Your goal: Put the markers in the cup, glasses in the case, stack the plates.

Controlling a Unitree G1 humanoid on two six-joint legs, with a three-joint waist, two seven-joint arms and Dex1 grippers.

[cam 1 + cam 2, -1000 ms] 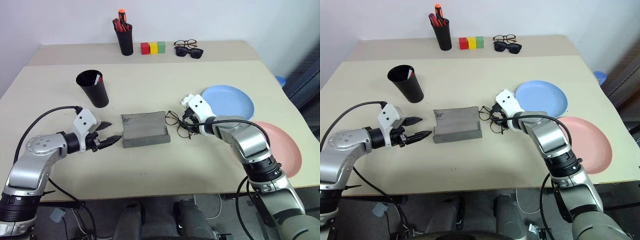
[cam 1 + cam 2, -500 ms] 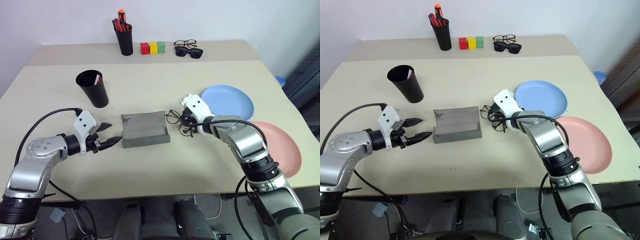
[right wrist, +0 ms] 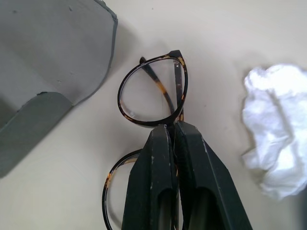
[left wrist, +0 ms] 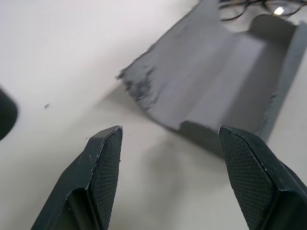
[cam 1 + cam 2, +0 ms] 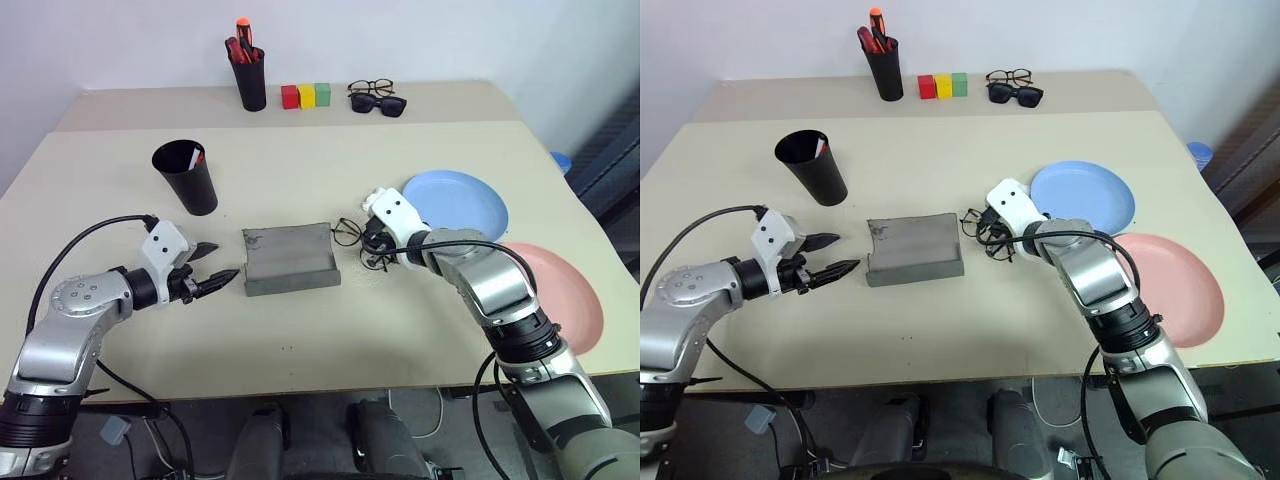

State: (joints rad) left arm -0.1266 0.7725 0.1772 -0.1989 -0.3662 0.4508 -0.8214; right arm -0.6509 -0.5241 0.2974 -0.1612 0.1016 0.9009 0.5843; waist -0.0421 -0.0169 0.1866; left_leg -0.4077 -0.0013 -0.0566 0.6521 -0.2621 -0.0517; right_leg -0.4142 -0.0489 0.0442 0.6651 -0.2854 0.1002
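Note:
The thin dark wire-framed glasses [image 3: 153, 98] lie on the table just right of the open grey case [image 5: 290, 258]. My right gripper [image 3: 171, 127] is shut on their bridge, between the two lenses. Left of the case my left gripper [image 5: 222, 262] hovers open with nothing between its fingers, pointing at the case [image 4: 216, 81]. The black cup [image 5: 187, 180] stands upright behind the left arm, and the markers' tips [image 5: 194, 157] show at its rim. The light blue plate [image 5: 458, 203] and the salmon pink plate [image 5: 565, 295] lie side by side on the right, the pink one partly behind my right arm.
A black pen pot [image 5: 248, 75] with red and orange pens, three coloured blocks [image 5: 305, 96], black sunglasses [image 5: 378, 104] and another pair of spectacles [image 5: 370, 87] line the far edge. A crumpled white tissue [image 3: 276, 124] lies beside the held glasses.
My right gripper's fingers have closed on the bridge of the glasses and its wrist has rolled slightly. The left arm has barely moved.

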